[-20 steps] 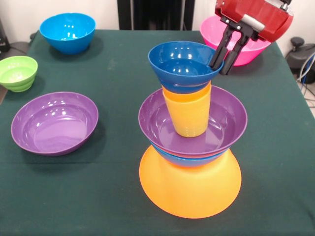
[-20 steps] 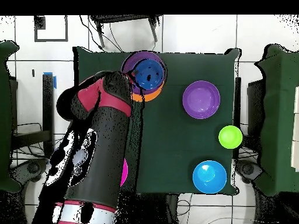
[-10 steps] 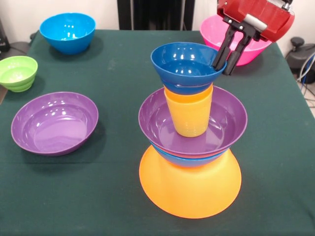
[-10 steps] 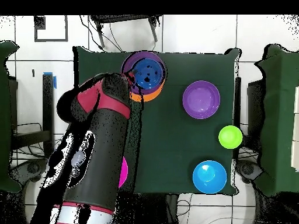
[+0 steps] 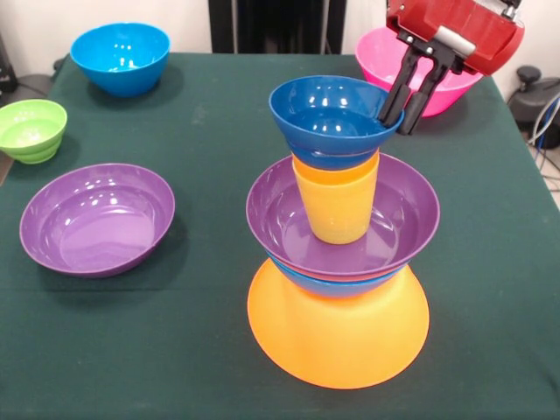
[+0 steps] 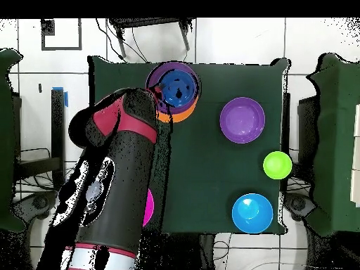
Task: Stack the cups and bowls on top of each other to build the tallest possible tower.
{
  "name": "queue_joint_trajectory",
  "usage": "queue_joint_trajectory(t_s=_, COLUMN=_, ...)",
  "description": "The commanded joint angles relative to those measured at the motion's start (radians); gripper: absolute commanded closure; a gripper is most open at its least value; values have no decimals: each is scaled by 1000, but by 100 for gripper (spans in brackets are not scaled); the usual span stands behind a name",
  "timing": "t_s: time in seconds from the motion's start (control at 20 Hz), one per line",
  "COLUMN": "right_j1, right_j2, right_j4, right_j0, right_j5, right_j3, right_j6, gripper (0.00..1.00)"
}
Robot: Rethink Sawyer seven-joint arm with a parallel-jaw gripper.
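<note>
A: How does the tower [image 5: 339, 262] look?
B: An upturned yellow-orange bowl [image 5: 338, 337] on the green desk [image 5: 201, 131], then a blue bowl, a purple bowl [image 5: 342, 219], an orange cup [image 5: 336, 203] and a dark blue bowl [image 5: 333, 118] on top. No writing shows.
A: The claw [image 5: 405, 114]?
B: Its fingers straddle the dark blue bowl's rim, narrowly parted.

- Green worktop [image 6: 204, 140] seen from straight above.
- Tower [image 6: 174, 91] near the top edge: dark blue bowl [image 6: 176, 88] on top, purple rim around it, orange edge [image 6: 169, 117] peeking out below.
- Red and black arm [image 6: 116, 176] reaching up from the bottom, ending just beside the tower; jaws hidden.
- Purple bowl [image 6: 242, 120] well apart, right of the tower.
- Green bowl [image 6: 277, 165] at the right edge.
- Bright blue bowl [image 6: 252, 213] below it.
- Pink sliver [image 6: 150, 207] showing beside the arm.
</note>
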Motion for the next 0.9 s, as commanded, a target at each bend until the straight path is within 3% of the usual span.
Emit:
queue_joint_trajectory(t_s=0.05, right_j1=46, right_j2=73, right_j4=-18, right_j0=-3, right_j5=-47, right_j3=80, right_j6=63, gripper=100)
queue_joint_trajectory(t_s=0.9, right_j1=16, right_j2=142, right_j4=18, right_j0=-32, right_j5=-39, right_j3=116, right_j6=28, gripper=100)
